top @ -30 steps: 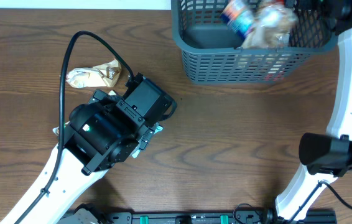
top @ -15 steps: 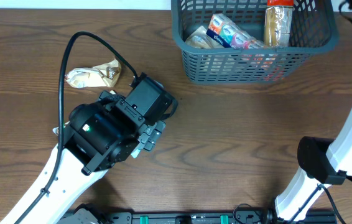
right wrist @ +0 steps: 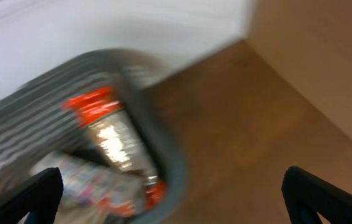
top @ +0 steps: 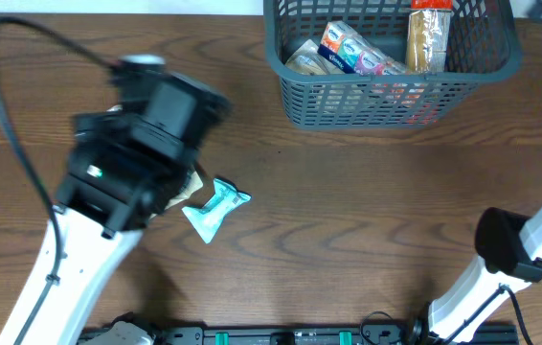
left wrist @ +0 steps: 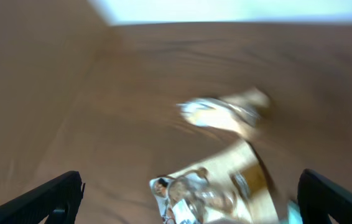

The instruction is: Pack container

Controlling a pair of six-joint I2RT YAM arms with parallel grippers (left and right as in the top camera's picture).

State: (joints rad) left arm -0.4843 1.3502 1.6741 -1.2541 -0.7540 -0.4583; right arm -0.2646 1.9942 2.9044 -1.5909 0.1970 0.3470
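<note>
Though dark, wood-grain table (top: pixel 367 192); white wall (right wrist: pixel 101 37).

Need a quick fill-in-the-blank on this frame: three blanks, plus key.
1. The light-blue packet lies ___ the container, on the table.
2. The orange-topped packet lies ___ the container.
3. The left gripper and the right gripper are both ___.
Missing words: outside; inside; open.

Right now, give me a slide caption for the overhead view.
Left arm above the table beside a blue packet; the basket behind holds several snack packets.
</note>
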